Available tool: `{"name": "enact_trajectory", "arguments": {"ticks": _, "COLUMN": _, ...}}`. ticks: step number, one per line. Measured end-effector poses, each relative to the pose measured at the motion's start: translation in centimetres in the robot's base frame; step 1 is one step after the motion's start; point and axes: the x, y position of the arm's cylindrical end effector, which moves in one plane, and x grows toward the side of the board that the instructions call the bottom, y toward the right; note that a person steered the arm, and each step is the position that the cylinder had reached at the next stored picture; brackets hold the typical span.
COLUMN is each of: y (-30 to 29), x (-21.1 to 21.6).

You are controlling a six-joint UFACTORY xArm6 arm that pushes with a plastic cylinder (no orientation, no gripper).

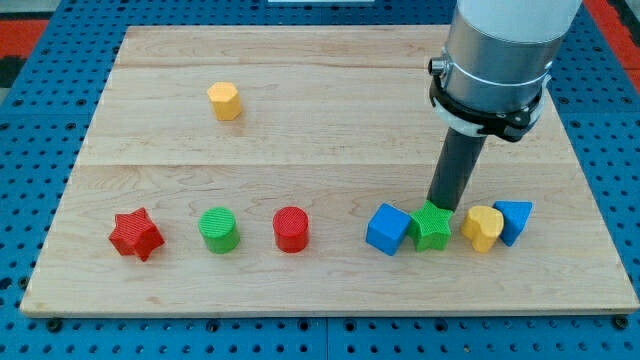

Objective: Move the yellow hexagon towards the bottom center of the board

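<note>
Silver-grey cylinder, black clamp, dark rod (455, 170)

Tabletop (330, 90), blocks mostly along the view's bottom.
My tip (438, 207) is low just behind green star (432, 227) (between blue cube (387, 229) and yellow heart (483, 228)); blue triangle (514, 219) beside it. Yellow hexagon (225, 101) alone upper left; red star (135, 234), green cylinder (218, 230), red cylinder (291, 229).

My tip (437, 209) seems hidden behind the green star (432, 226); the arm (500, 50) is cut off at the view's top.

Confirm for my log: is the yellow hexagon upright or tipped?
Upright: the yellow hexagon shows its flat face upward at the board's upper left, far from my tip.
</note>
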Motion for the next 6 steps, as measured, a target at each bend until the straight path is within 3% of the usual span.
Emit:
{"name": "enact_trajectory", "arguments": {"ticks": 3, "y": -0.2, "x": -0.3}}
{"name": "enact_trajectory", "arguments": {"ticks": 6, "y": -11.9, "x": -15.9}}
